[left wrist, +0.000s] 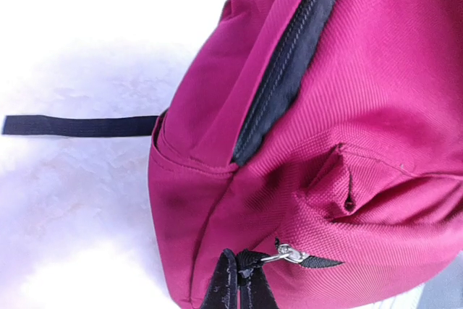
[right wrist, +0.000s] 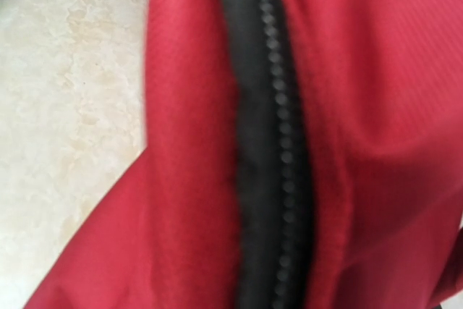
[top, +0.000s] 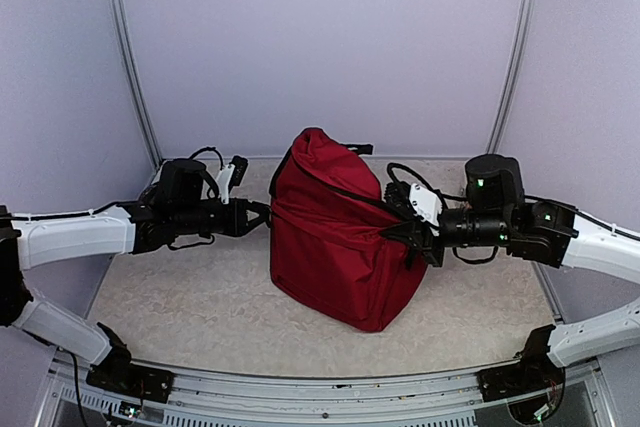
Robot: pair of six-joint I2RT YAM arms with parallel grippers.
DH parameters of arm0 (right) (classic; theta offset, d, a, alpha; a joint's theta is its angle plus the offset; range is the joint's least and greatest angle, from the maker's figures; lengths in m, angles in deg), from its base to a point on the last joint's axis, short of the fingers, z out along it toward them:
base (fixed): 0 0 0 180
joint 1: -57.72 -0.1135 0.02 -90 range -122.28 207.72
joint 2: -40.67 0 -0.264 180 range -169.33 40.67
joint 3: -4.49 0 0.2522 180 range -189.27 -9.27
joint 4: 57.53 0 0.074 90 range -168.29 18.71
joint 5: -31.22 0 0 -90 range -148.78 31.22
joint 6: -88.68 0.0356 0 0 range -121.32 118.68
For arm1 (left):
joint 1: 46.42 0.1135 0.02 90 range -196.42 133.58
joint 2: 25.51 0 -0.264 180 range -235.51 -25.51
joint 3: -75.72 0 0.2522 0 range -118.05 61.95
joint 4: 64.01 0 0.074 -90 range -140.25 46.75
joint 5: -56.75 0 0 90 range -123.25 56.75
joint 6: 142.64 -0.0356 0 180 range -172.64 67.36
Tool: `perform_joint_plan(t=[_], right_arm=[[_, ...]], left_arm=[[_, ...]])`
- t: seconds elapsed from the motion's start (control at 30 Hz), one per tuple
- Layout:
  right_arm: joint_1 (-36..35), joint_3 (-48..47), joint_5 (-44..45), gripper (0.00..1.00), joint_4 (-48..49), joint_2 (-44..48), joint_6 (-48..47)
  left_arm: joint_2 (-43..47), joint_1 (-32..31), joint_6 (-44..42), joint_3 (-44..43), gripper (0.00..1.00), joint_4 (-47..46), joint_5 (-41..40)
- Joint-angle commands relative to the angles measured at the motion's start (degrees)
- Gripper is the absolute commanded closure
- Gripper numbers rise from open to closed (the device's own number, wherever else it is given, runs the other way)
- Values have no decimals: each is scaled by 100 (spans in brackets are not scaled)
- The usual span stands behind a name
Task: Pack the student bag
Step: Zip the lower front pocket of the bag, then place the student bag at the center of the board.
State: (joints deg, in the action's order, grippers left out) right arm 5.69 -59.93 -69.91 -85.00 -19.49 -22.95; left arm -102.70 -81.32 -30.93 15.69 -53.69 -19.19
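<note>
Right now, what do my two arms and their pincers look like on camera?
Both arms match: the left arm and right arm have white shells with black joint housings. Black cables loop over each wrist. Green lights glow on the right arm's housings. The left pincer and right pincer are black, with slim tapered fingers.

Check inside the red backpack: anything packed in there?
Interior not visible. On the student bag, the zipper in the right wrist view is closed and no opening shows from above. The left tool pinches a zipper pull low on it.
</note>
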Motion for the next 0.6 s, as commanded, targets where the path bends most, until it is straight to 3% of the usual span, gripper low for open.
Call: perform_joint_plan(t=[0.0, 0.3, 0.4, 0.47, 0.57], right_arm=[[320, -21, -440, 100, 121, 636, -55], [376, 71, -283, 100, 537, 364, 224], [413, -62, -187, 100, 876, 123, 673], [420, -271, -198, 100, 1016, -97, 1032], [417, -691, -353, 100, 1059, -439, 1486]], left_arm=[[56, 759, 397, 382, 100, 84, -1134], [367, 606, 291, 418, 99, -86, -1116], [563, 375, 135, 372, 42, -78, -1367], [730, 167, -10, 307, 30, -47, -1639], [948, -93, -260, 178, 24, 57, -1932]])
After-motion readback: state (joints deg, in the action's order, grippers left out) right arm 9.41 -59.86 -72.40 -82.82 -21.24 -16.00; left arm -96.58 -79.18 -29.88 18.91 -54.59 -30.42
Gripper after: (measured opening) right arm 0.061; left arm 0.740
